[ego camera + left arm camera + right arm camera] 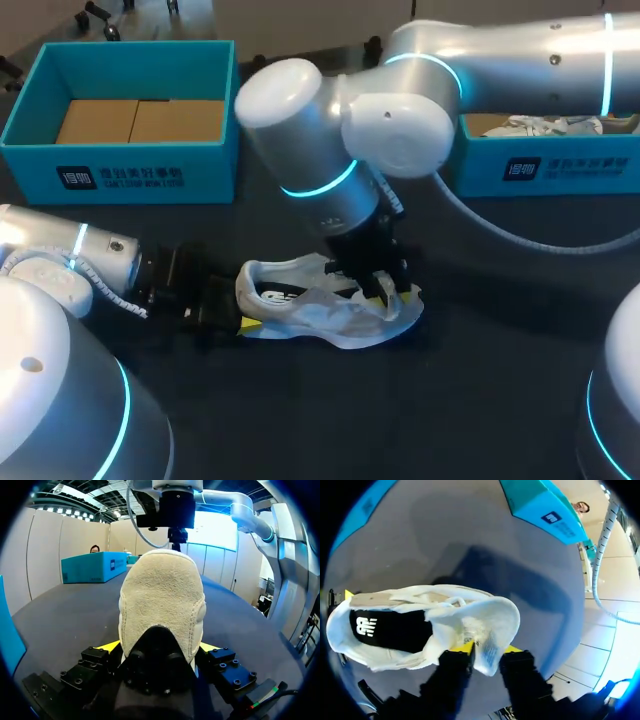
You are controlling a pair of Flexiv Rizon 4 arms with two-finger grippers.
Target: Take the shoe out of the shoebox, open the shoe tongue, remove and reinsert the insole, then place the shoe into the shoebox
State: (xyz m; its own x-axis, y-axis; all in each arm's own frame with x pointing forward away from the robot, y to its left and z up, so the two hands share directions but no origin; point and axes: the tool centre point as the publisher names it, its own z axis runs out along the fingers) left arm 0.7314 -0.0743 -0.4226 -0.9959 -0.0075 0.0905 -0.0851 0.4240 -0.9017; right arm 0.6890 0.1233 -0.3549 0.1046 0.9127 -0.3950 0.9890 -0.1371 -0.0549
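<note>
Step one done: sneaker (pixel 320 305) out of the teal shoebox (pixel 120 165), lying on the desk (pixel 470 400) well apart from the box. Heel clamped from both sides by the left claw (pixel 159 647); tongue (pixel 487 622) pinched and held raised by the right claw (pixel 487 650). Judged in hand: opening the tongue. Black insole (pixel 395 630) seated inside; removal, reinsertion and return to the box not yet done.

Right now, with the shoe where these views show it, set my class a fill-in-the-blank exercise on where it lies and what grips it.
1. The shoe lies on the dark ____.
2. The left arm's jaws clamp the shoe's ____.
3. The right arm's jaws pinch the shoe's ____.
Missing words: table; heel; tongue.
</note>
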